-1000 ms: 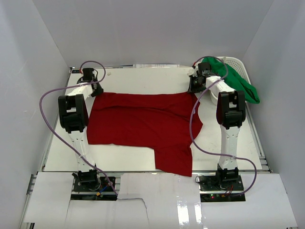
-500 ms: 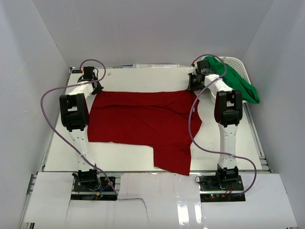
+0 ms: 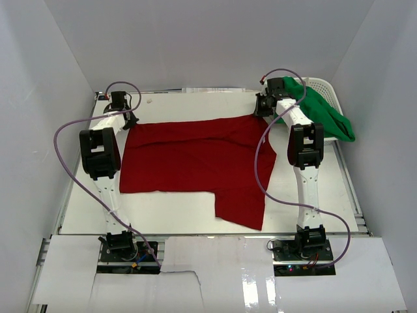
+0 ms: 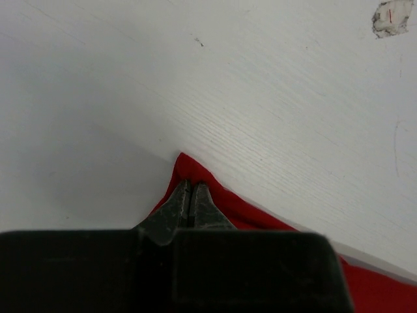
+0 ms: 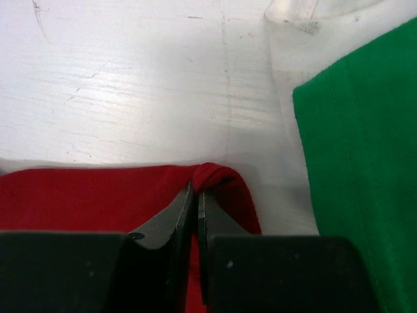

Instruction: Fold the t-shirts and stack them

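Observation:
The deep red t-shirt [image 3: 195, 160] lies spread flat across the middle of the table, one sleeve pointing toward the near edge. My left gripper [image 3: 128, 119] is shut on its far left corner [image 4: 186, 171]. My right gripper [image 3: 260, 112] is shut on its far right corner [image 5: 218, 177]. Both corners are held low at the far side of the table, with the cloth stretched between them. The bright green t-shirt [image 3: 322, 111] hangs over the white basket at the far right; it also shows at the right edge of the right wrist view [image 5: 365, 143].
The white slotted basket [image 3: 326, 88] stands at the far right corner, just right of my right gripper. White walls enclose the table on three sides. Purple cables loop off both arms. A small chipped spot [image 4: 389, 16] marks the tabletop beyond the left gripper.
My right gripper has moved toward the far edge, pulling the red t-shirt's far edge with it. The shirt has slid away from the near edge and lies flatter.

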You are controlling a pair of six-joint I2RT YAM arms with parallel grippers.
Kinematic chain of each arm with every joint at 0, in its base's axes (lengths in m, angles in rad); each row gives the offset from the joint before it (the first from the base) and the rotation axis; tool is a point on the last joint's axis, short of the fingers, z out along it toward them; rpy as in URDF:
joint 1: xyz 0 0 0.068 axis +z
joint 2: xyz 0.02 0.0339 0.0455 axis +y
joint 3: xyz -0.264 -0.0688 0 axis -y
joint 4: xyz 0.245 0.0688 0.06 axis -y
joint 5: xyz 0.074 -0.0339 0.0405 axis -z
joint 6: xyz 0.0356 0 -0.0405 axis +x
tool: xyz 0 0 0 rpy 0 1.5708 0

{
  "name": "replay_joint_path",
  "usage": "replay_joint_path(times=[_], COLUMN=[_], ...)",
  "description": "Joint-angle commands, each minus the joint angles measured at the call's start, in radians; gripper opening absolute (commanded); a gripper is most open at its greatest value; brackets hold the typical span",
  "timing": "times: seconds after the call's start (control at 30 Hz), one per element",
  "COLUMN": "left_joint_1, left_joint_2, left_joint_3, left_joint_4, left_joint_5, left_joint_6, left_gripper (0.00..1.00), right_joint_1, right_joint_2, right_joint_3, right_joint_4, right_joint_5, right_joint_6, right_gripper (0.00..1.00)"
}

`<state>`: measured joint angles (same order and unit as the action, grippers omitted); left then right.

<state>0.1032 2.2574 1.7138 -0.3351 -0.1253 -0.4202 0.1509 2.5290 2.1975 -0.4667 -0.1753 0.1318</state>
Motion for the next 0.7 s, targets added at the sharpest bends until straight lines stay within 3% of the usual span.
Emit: replay_joint_path(times=[0.0,0.5,0.6,0.63,0.67], left_joint_1=[0.033,0.053,0.052,0.052,0.052], left_joint_2=[0.034,0.065,0.056,0.045,0.041], left_joint_3=[-0.011,0.089,0.087,0.084,0.076], left_joint_4=[-0.070,-0.079,-0.078,-0.073,-0.068], left_joint_5=[-0.057,-0.028,-0.022,-0.017,-0.011], left_joint_6=[0.001,0.011,0.006,0.001,0.000], left_gripper=[0.00,0.00,0.00,0.08,0.13], right_joint_1=[-0.007,-0.005,-0.005,-0.007,-0.004], right_joint_2=[0.010,-0.010,-0.027,-0.033,-0.042], right_joint_3=[0.045,0.028,0.008,0.004,0.001], right_joint_4=[0.059,0.125,0.152,0.161,0.169], right_joint_5=[0.020,0.039,0.031,0.025,0.019], right_joint_6=[-0.001,-0.011,-0.009,-0.009,-0.009], right_gripper=[0.08,0.10,0.34,0.47,0.50])
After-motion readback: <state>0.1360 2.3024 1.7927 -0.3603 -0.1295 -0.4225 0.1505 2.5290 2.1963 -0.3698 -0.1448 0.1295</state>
